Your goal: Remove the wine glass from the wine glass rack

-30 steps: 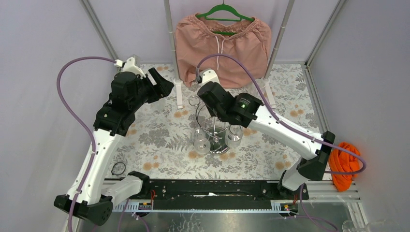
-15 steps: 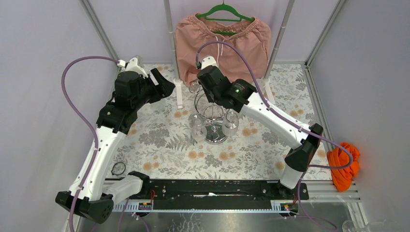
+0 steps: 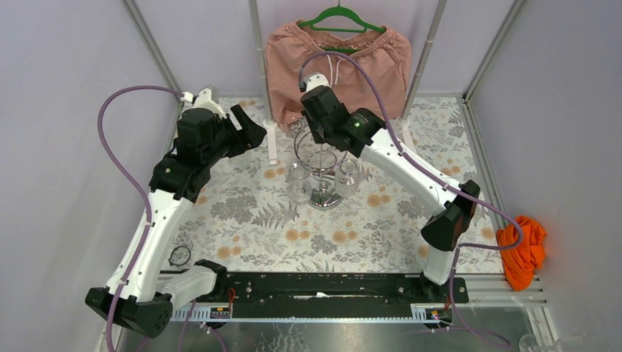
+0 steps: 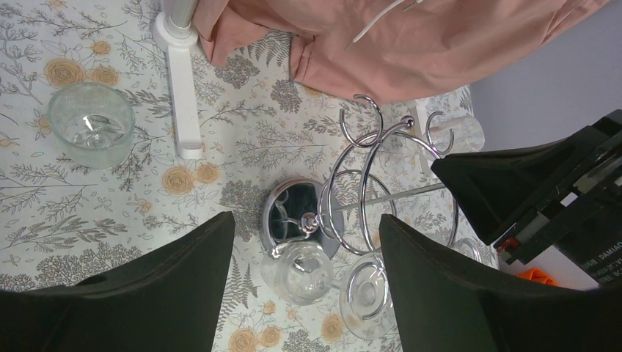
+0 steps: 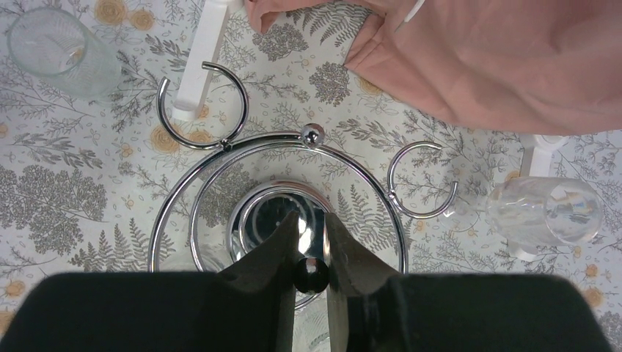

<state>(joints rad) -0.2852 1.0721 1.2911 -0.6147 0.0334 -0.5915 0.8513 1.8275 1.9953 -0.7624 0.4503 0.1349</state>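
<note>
Floral tabletop (image 3: 242,220), pink shorts (image 3: 337,59) hung behind. L gripper (image 4: 302,235) jaws wide apart — R gripper (image 5: 312,224) clamped on wine glass rack (image 5: 253,220) top knob.

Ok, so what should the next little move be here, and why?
Probably open the right gripper to let go of the wine glass rack, keeping the left gripper where it is. The left jaws stand open with a hanging wine glass showing between them, not yet touched. The right gripper is pinched on the top of the wine glass rack, having moved it back across the table, so that gripper looks free to let go.
</note>
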